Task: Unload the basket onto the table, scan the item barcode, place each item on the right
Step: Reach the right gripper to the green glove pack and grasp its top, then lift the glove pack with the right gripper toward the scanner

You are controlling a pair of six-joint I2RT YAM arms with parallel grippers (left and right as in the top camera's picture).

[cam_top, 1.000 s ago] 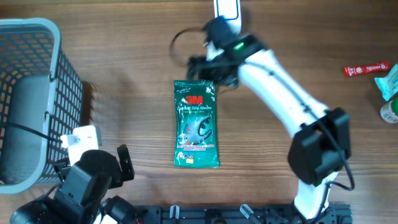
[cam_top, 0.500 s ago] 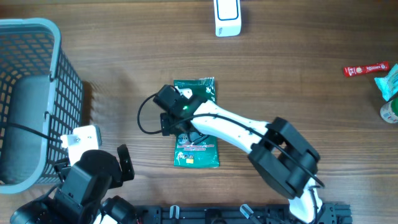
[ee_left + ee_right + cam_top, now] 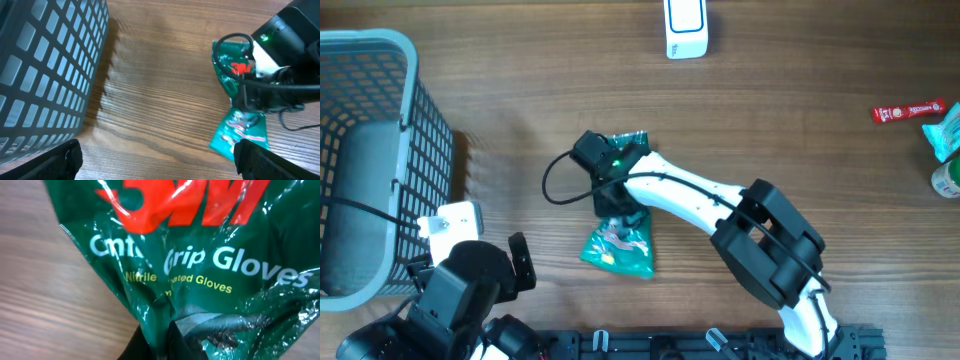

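- The grey mesh basket (image 3: 380,100) stands just left of the left gripper (image 3: 157,150). Its wall fills the left part of the left wrist view.
- The left gripper sits by the near edge of the table (image 3: 800,120). Its jaws are spread wide, with only bare wood between them, and it touches nothing.
- The glove packet (image 3: 617,250), green with a red logo, is ahead and to the right of the left gripper, well apart from it.
- The right gripper (image 3: 618,208) is down on the packet's middle, jaws pressed together and pinching the film. The pack is cinched at the waist: the logo end bunches up beyond the fingers, and the lower end fans out on the near side, tilted left.
- Whether the packet is lifted off the wood cannot be told.
- In the right wrist view, wrinkled glossy film fills much of the picture, and a dark fingertip (image 3: 150,342) is against it at the bottom.
- A white boxy device (image 3: 686,28) stands far beyond the right gripper, slightly to its right.
- A red stick packet (image 3: 910,110) and green-and-white items (image 3: 945,135) lie well to the right gripper's right, at the table's edge.
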